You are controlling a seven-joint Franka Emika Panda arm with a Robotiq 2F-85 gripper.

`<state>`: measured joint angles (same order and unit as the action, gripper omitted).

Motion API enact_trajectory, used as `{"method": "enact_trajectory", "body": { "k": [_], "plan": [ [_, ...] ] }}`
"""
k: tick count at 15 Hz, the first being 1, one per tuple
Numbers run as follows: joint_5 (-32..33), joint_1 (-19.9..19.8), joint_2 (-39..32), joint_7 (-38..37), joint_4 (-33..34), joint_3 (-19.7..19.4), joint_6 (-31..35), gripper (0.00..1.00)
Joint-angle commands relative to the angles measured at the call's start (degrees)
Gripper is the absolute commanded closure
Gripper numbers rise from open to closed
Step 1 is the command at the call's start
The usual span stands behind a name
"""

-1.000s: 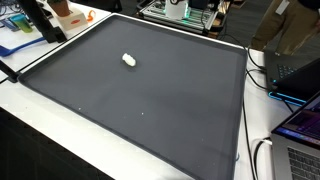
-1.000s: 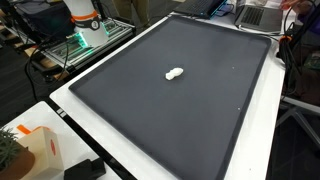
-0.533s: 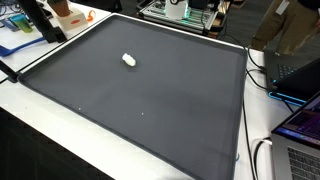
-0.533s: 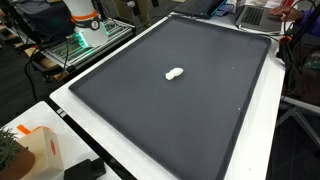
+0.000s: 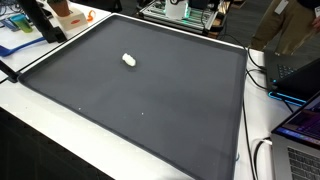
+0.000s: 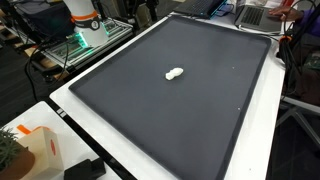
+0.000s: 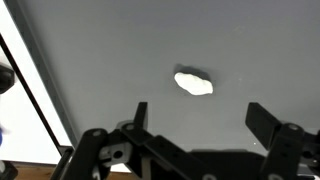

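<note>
Our gripper (image 7: pixel 198 112) hangs with jaws spread wide, holding nothing, above the dark mat (image 7: pixel 100 60); the small white lump (image 7: pixel 193 83) lies just beyond the fingertips (image 7: pixel 141 112) (alone on the mat in both exterior views). Coming down off-centre, we judge, one finger could knock it skidding away

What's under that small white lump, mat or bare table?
The white lump lies on the dark mat, which covers the white table. Nothing else shows beneath it; its underside and the mat right below are hidden.
</note>
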<state>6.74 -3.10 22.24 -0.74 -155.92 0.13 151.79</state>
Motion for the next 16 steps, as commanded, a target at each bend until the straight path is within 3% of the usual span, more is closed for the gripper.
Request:
{"method": "enact_trajectory", "body": {
  "k": [1, 4, 6, 8, 10, 12, 13, 16],
  "plan": [
    [-5.4, 3.1, -4.0, 3.6, -2.1, -3.2, 9.7, 0.00],
    [-14.0, 8.3, -10.0, 9.2, -1.7, -7.7, 19.3, 0.00],
    [-21.4, 14.3, -12.8, 16.0, -1.9, -12.1, 23.8, 0.00],
    [-29.1, 20.7, -14.0, 23.2, -1.8, -15.8, 26.3, 0.00],
    [-34.5, 24.7, -14.9, 29.8, -1.7, -17.8, 26.8, 0.00],
    [-39.9, 27.3, -14.7, 34.9, -1.6, -19.3, 26.6, 0.00],
    [-35.4, 24.4, -14.9, 30.1, -1.5, -17.0, 26.1, 0.00],
    [-38.1, 26.3, -15.0, 33.0, -1.4, -18.3, 26.1, 0.00]
  ]
}}
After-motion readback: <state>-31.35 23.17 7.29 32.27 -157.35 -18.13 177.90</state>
